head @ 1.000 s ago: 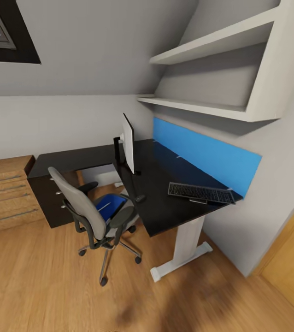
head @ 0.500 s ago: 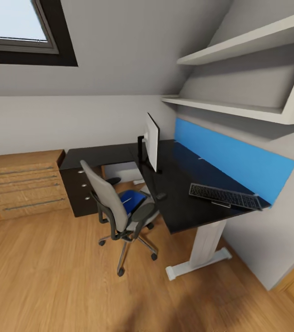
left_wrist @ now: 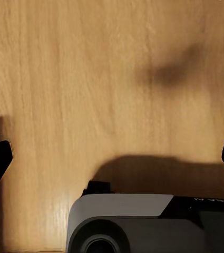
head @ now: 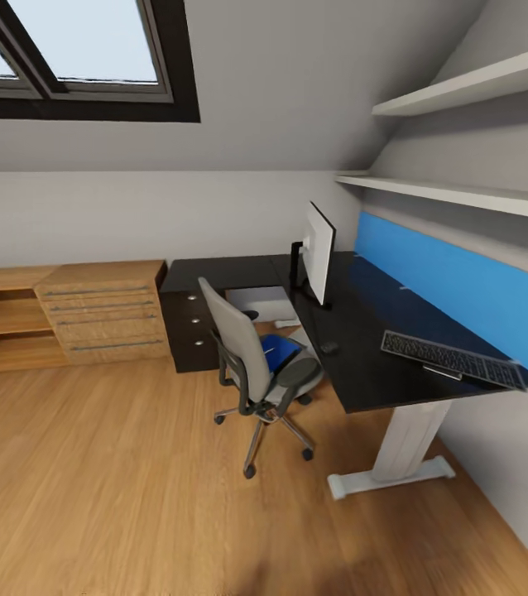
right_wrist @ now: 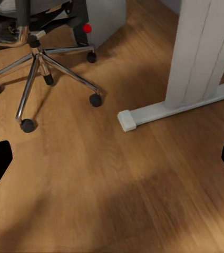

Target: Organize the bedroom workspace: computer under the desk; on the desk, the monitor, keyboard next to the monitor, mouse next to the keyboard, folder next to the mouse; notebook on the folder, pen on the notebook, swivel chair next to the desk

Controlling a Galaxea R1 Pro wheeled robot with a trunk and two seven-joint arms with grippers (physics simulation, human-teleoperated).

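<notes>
Head view: bench (head: 363,372) at 3 o'clock; monitor (head: 319,251), mouse (head: 328,348), keyboard (head: 453,360) on it. Swivel chair (head: 252,364) beside it, folder (head: 278,352) on seat.

Left wrist view: left end effector (left_wrist: 112,161) spread wide, empty, above floor (left_wrist: 90,79).

Right wrist view: right end effector (right_wrist: 112,161) spread wide, empty; chair base at 11 o'clock, bench leg at 2 o'clock.

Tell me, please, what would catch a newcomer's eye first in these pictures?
Probably the bright blue back panel along the matte black L-shaped desk, with a slim dark-keyed keyboard lying before it. Next, the grey-upholstered swivel chair drawn up at the desk's inner corner, a flat blue folder on its seat. A thin flat monitor stands edge-on behind it.
</notes>
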